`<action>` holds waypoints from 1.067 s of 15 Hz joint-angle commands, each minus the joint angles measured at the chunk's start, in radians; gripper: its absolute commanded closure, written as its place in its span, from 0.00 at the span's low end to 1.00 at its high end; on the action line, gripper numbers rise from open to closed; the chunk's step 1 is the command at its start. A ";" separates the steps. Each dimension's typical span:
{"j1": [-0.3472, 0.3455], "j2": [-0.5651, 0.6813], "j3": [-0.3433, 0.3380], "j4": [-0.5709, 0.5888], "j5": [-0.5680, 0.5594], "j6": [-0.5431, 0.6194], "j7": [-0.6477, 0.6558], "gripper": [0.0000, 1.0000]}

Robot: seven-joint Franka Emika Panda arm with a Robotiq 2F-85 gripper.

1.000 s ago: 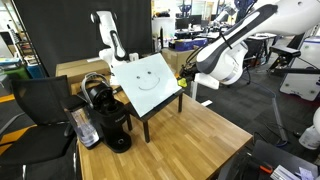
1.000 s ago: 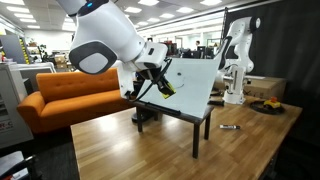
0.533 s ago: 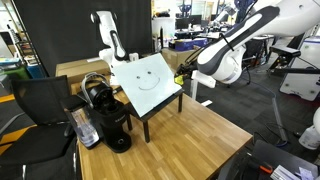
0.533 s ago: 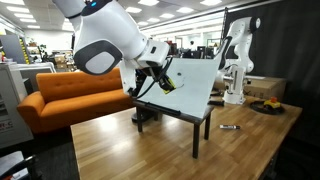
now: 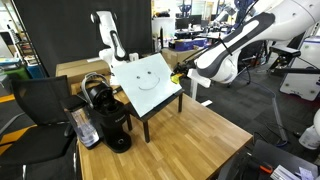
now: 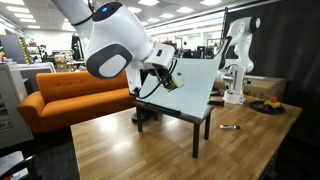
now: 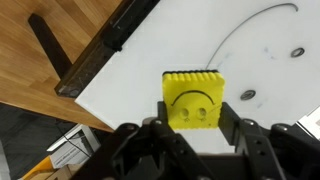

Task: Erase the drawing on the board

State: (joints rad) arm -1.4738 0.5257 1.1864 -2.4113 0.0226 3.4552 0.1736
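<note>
My claw (image 7: 192, 126), clamped on a yellow block (image 7: 193, 98), hangs over the board (image 7: 130, 85), the drawing (image 7: 226, 38) at 1 o'clock, its smile running behind the block.

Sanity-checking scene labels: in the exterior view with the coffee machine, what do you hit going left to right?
black chair → coffee machine → board with the drawing → gripper holding the yellow eraser → white robot arm
</note>
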 commanded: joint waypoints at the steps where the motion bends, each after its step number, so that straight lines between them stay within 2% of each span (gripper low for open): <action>1: 0.058 0.058 -0.049 0.060 -0.040 0.000 0.034 0.73; 9: 0.176 0.141 -0.126 0.152 -0.053 0.000 0.037 0.73; 16: 0.192 0.182 -0.126 0.140 -0.098 0.000 0.028 0.73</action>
State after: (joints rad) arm -1.2832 0.6873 1.0644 -2.2765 -0.0418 3.4547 0.1906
